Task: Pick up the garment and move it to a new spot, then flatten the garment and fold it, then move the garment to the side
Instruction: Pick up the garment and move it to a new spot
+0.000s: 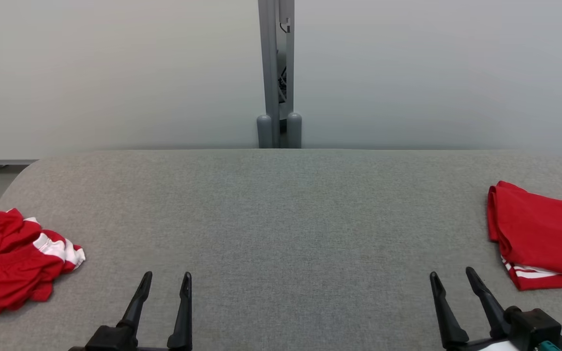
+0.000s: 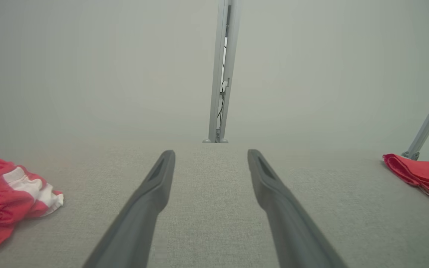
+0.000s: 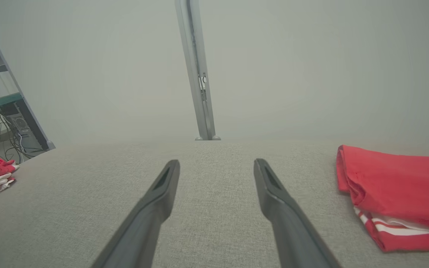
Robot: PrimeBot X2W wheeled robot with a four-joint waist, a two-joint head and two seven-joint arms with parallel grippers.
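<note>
A crumpled red shirt (image 1: 10,261) with white striped trim lies heaped well left of the left pincer (image 1: 167,275), apart from it. A folded red shirt (image 1: 539,234) lies flat near the right pincer (image 1: 451,272), on its right, striped hem toward the robot. A dark mark at its cut-off edge may be lettering.
</note>
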